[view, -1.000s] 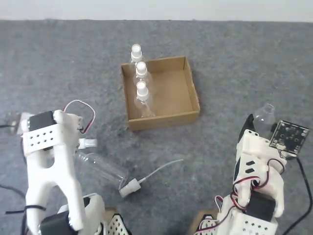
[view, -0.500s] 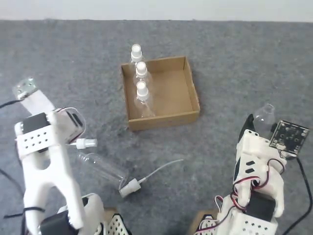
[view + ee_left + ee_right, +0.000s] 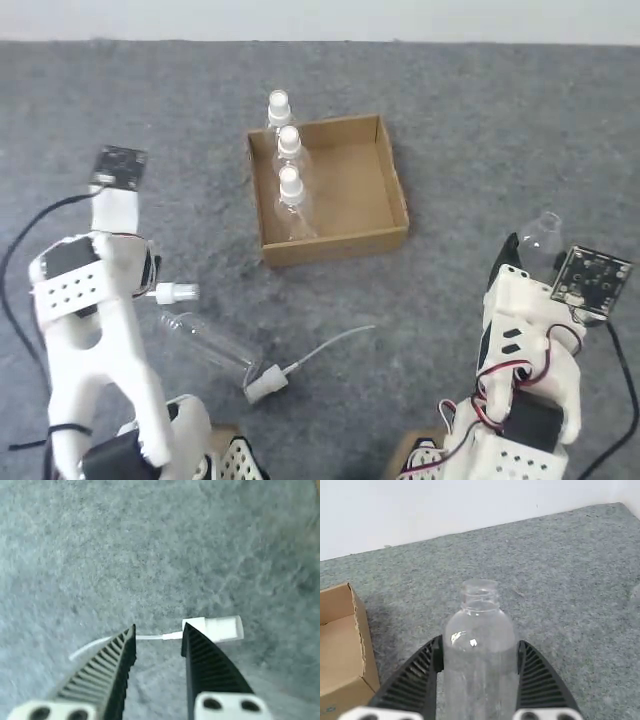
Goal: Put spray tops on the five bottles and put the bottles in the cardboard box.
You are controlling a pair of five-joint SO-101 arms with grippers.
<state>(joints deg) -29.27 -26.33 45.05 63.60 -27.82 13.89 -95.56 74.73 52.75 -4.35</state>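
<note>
A white spray top (image 3: 220, 629) lies on the grey carpet, its thin tube running across the gap of my open left gripper (image 3: 159, 630); the cap sits just outside one finger (image 3: 202, 655). From above, that spray top (image 3: 176, 293) is beside the left arm (image 3: 90, 290). My right gripper (image 3: 480, 652) is shut on a clear, topless bottle (image 3: 479, 635), which it holds upright at the right (image 3: 541, 232). A second topless bottle (image 3: 208, 340) lies on the carpet, another spray top (image 3: 264, 383) at its end. The cardboard box (image 3: 385, 190) holds two capped bottles (image 3: 291, 190).
A third capped bottle (image 3: 278, 105) stands at the box's far left corner; I cannot tell whether it is inside. The second spray top's long tube (image 3: 335, 342) curves across the carpet between the arms. The right half of the box floor is bare.
The left arm's wrist has turned about a quarter turn, pointing its open gripper down over the spray top. The right arm and its bottle have stayed still.
</note>
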